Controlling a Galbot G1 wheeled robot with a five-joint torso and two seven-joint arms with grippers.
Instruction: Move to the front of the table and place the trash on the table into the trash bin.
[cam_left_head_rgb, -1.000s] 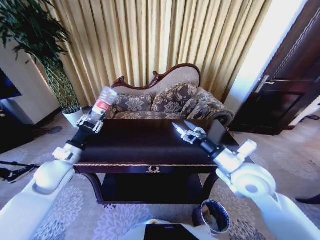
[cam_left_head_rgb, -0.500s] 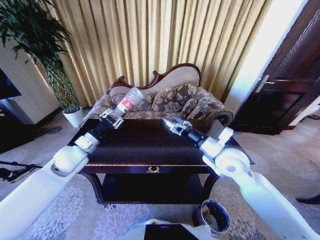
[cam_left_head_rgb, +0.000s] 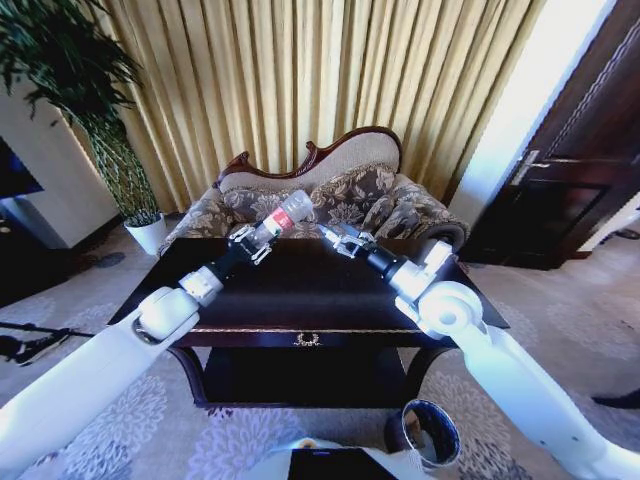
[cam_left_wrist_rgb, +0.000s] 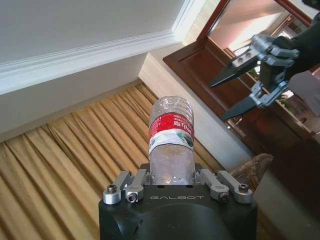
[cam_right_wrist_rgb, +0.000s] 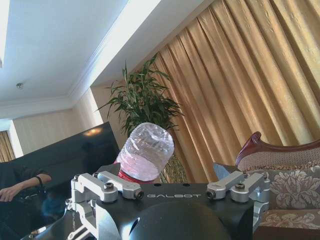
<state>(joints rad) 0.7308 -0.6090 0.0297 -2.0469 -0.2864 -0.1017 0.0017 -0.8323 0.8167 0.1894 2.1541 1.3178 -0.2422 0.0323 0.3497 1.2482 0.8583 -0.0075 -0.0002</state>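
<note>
Bottle (cam_left_head_rgb: 280, 218) base-end tilted toward right gripper (cam_left_head_rgb: 331, 236)

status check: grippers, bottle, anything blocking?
Left gripper shut on bottle, held above table. Right gripper open, facing bottle's base, close. Trash bin on floor front-right; nothing blocking.

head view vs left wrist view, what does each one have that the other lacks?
Head view alone: the table, the trash bin on the floor by the robot's right side, most of the sofa and the plant.
Left wrist view alone: the ceiling moulding.
Both: the bottle clamped in the left gripper, the open right gripper close beside it, and the curtains.
</note>
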